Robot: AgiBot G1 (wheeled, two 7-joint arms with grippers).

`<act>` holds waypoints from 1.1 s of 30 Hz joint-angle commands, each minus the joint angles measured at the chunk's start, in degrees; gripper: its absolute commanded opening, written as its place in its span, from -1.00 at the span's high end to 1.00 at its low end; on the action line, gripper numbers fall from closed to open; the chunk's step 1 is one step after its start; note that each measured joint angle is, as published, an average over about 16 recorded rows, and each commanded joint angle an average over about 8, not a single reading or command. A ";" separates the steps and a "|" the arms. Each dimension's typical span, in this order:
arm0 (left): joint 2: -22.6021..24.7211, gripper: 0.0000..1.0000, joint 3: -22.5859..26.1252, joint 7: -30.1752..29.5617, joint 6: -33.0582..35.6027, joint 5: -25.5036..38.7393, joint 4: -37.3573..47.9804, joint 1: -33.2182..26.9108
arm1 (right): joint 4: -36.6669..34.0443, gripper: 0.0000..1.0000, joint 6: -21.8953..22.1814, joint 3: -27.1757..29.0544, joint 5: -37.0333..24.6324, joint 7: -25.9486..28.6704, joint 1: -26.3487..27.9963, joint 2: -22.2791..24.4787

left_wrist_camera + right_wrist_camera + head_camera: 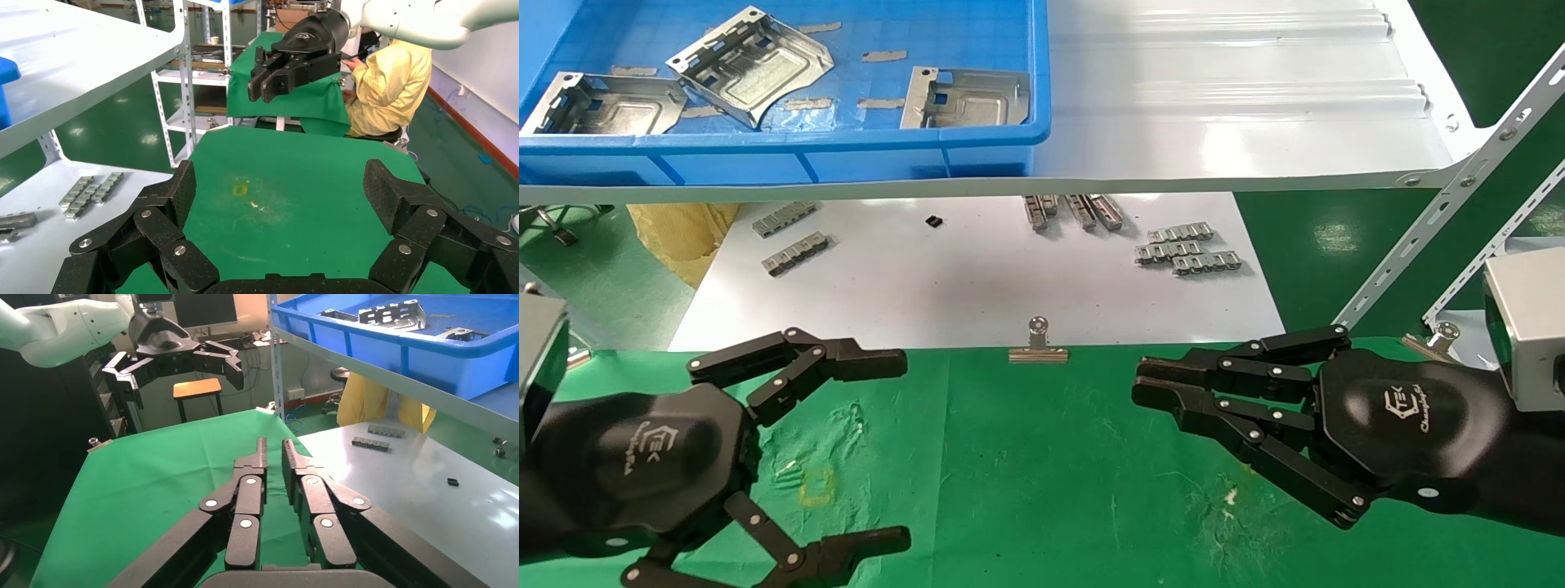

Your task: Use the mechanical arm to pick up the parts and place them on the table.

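Observation:
Three silver-grey sheet-metal parts lie in the blue bin [789,155] on the raised shelf: one at its left [601,104], one tilted in the middle [752,65], one at the right [968,98]. Parts [392,312] also show in the right wrist view. My left gripper [903,449] hovers well above the green table [1026,457] at the near left, open wide and empty [278,202]. My right gripper [1138,380] hangs at the near right, pointing left. Its fingers are drawn together with only a narrow slit and nothing between them [273,447]. Both are well short of the bin.
A white sheet [977,286] beyond the cloth carries small ribbed strips [1185,249] and a black bit [934,221]. A binder clip [1038,343] sits at the cloth's far edge. Perforated shelf braces [1442,212] slant down at the right. A person in yellow [385,86] sits beyond the table.

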 commanded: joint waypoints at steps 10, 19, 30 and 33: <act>0.00 -1.00 0.00 0.00 0.00 0.00 0.00 0.00 | 0.00 1.00 0.00 0.00 0.00 0.00 0.00 0.00; 0.20 -1.00 -0.36 0.29 -0.78 0.36 0.11 -1.37 | 0.00 0.12 0.00 0.00 0.00 0.00 0.00 0.00; 7.56 -1.00 3.72 -1.46 -8.02 14.35 13.11 -24.55 | 0.00 -1.00 0.00 0.00 0.00 0.00 0.00 0.00; 12.00 -1.00 6.34 -0.60 -11.14 20.78 23.69 -33.33 | 0.00 -1.00 0.00 0.00 0.00 0.00 0.00 0.00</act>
